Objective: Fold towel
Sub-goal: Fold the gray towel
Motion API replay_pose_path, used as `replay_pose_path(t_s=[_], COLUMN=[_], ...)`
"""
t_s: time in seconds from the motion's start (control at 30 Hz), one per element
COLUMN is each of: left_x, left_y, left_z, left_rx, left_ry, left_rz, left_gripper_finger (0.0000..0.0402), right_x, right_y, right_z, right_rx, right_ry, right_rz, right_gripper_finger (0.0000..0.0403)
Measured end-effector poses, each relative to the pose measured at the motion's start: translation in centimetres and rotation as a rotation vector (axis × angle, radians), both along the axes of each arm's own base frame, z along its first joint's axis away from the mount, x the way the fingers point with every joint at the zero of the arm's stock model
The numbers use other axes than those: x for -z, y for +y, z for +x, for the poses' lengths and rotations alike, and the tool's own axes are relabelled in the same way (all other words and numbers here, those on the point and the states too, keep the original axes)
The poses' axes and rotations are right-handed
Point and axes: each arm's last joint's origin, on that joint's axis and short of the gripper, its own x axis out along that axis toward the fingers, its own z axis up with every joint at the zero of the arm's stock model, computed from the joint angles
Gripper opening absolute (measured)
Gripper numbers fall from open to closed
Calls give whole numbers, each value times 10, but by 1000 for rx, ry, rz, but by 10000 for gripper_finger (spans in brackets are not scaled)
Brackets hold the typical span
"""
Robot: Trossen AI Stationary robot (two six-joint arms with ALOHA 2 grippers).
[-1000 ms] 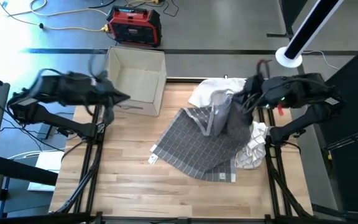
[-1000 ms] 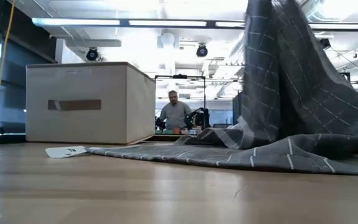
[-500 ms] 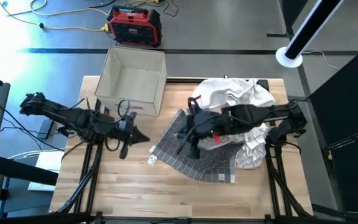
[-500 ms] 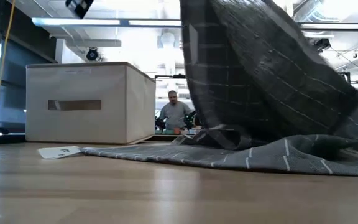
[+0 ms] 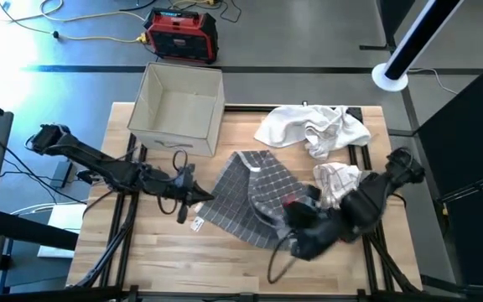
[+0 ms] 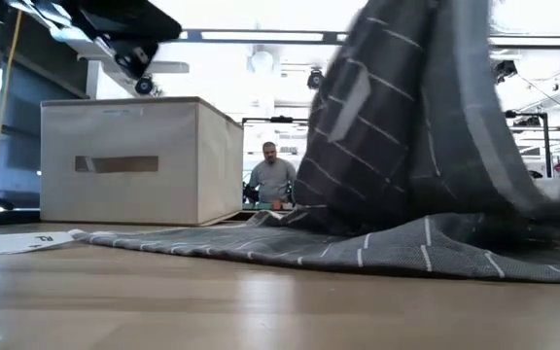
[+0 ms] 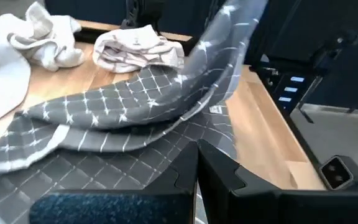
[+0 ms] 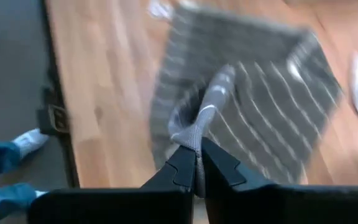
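A: Any writing to read? Left to right.

B: A small white tag (image 6: 35, 240) lies on the bench (image 5: 158, 252) at the left corner of the grey towel (image 5: 254, 201); it carries a mark, too small to read. A second label is sewn at the towel's right edge, unreadable. The beige box (image 5: 183, 109) at the far left has a plain strip on its front, no text.

A: Left pincer?

B: Left pincer (image 5: 193, 195) hangs above the bench just beside the towel's left corner and the tag. Fingers nearly together, nothing between them.

A: The towel itself?

B: Mid-bench, grey with a white grid, lower layer flat, one part lifted in a tall fold toward the near right.

A: Right pincer?

B: Right pincer (image 8: 196, 163) at the near right edge, fingers clamped on a bunched towel edge held clear of the bench.

A: Further right?

B: White cloth (image 5: 313, 127) crumpled at the far right; a patterned pale cloth (image 5: 335, 178) just nearer, beside the towel.
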Motion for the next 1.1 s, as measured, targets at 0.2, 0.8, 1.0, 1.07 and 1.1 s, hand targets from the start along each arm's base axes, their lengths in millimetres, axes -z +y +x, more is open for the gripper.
replay_pose_path(t_s=[0.2,0.8,1.0,1.07,1.1], left_x=[15,52,51,56,57], left_y=[1,21,34,35,35], left_z=[31,132,153,155,153], left_rx=[-24,98,174,217,240], left_ry=[-88,240,368,423,452], left_rz=[12,585,909,945,956], left_gripper_finger=[0,67,142,161,168], right_x=[14,70,70,70,70], right_y=[35,97,102,103,103], right_z=[-43,-111,-127,-130,-131], right_rx=[111,255,272,266,264], right_ry=[68,167,174,177,178], right_rz=[70,257,249,242,237], right_gripper_finger=[0,0,0,0,0])
